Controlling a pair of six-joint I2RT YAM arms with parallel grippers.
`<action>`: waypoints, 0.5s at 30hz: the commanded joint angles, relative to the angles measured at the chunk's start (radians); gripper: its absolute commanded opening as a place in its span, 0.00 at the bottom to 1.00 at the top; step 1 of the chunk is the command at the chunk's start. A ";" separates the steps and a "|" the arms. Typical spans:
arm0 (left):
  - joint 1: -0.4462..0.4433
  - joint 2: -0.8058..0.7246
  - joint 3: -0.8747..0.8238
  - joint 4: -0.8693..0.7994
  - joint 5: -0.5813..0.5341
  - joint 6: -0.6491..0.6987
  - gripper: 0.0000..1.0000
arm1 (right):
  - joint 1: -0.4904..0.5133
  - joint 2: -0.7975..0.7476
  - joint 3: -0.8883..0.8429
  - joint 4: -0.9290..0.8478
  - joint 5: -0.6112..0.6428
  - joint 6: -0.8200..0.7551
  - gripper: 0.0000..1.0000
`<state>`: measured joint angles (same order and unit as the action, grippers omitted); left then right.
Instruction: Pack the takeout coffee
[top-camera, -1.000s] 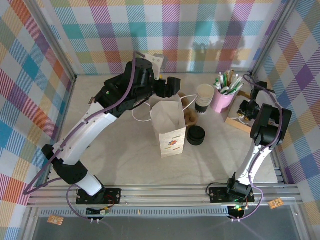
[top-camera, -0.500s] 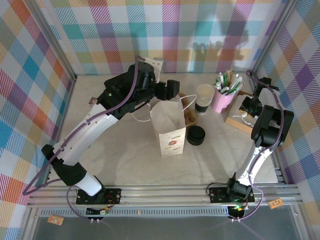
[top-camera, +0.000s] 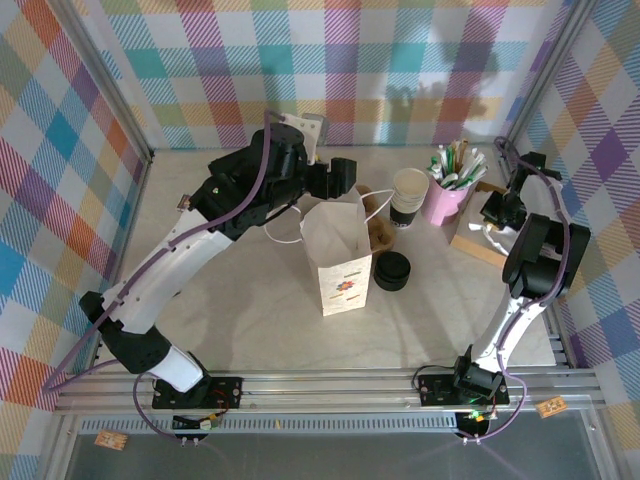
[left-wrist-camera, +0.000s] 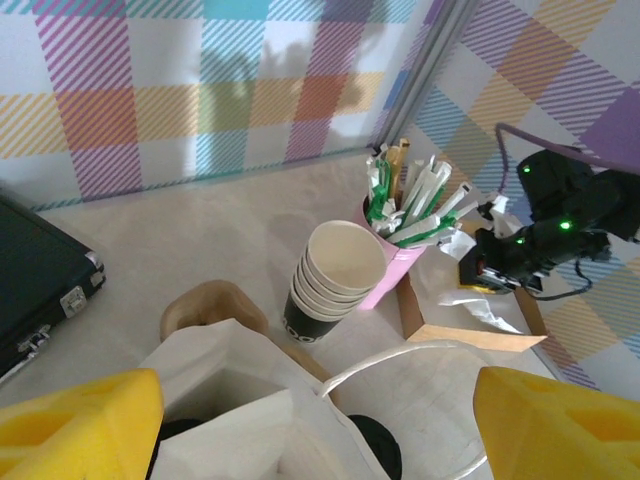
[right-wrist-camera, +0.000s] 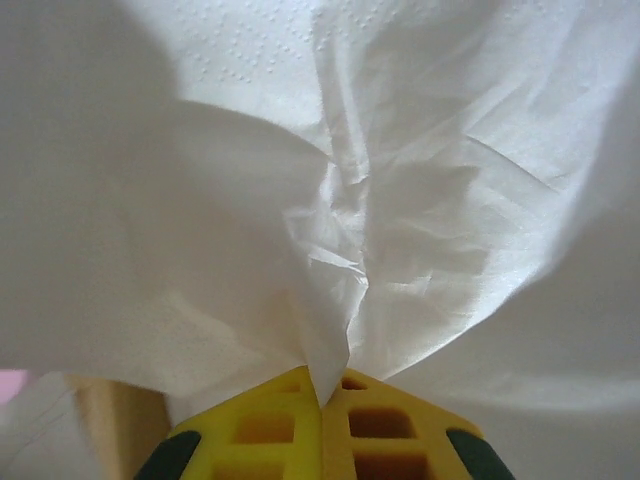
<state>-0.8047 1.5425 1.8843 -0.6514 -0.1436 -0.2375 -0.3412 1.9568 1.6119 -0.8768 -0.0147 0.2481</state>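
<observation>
A white paper bag (top-camera: 340, 250) stands open on the table (top-camera: 250, 290), black lids (top-camera: 392, 270) just beside it. The takeout coffee cup (top-camera: 408, 195) sits beside a pink cup of straws (top-camera: 447, 198); the left tool (top-camera: 345, 177) hovers at the bag's far edge.

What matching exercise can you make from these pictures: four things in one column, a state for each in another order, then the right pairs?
1. white paper bag
2. cream paper cups with a black band
3. pink round cup
4. white paper napkin

A. holds straws and sticks
B. pinched in the shut right hand
C. stands upright, mouth open
D. nested in a stack, top one empty

Pairs: 1-C, 2-D, 3-A, 4-B
</observation>
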 joint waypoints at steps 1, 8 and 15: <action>-0.005 -0.067 -0.030 0.028 -0.056 0.017 0.81 | 0.000 -0.176 -0.008 -0.032 -0.060 0.054 0.00; -0.002 -0.184 -0.146 0.086 -0.091 0.020 0.81 | 0.069 -0.494 -0.137 0.046 -0.228 0.129 0.00; 0.007 -0.318 -0.265 0.095 -0.134 0.021 0.81 | 0.145 -0.827 -0.155 0.163 -0.447 0.214 0.00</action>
<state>-0.8028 1.2724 1.6539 -0.5884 -0.2379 -0.2337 -0.2180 1.2163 1.4658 -0.7891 -0.3195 0.4091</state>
